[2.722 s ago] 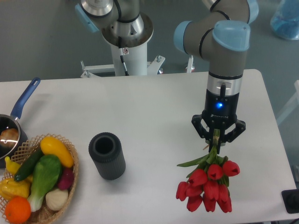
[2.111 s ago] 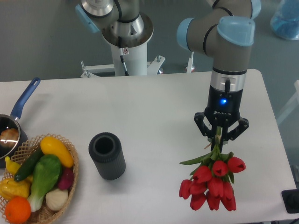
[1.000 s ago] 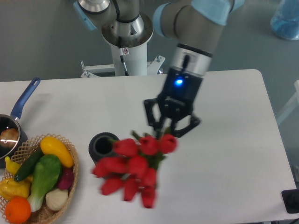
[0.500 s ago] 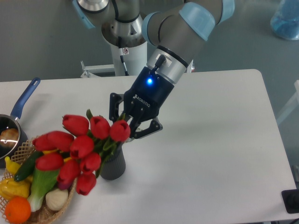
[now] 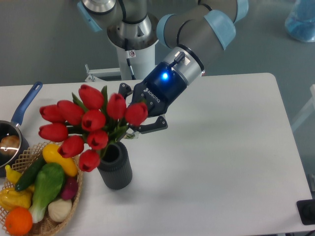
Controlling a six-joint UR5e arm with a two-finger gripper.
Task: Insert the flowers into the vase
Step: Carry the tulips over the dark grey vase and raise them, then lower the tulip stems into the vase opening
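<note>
I have the gripper near the middle of the frame, tilted down toward the lower left, its fingers clenched on the stems of the flowers. The blue light on the gripper body is lit. The red tulip heads fan out to the left of the gripper, left of centre in the frame, with green leaves showing between them. The bunch is held aslant, heads up and to the left, stems running toward the gripper on the right. The lowest bud hangs just at the left edge of the rim of the vase.

The vase stands upright on the white counter, below the bunch and slightly left of centre. Its dark opening is partly visible under the leaves. I cannot tell from this view whether the stem ends are inside the mouth or just above it, since the buds and leaves cover that spot.

At the lower left a wicker basket sits on the counter beside the vase, holding toy vegetables and fruit: yellow, green, white and orange pieces. Above it at the left edge is a saucepan with a blue handle pointing up and right. The arm's base column stands behind the counter at the top of the frame.
</note>
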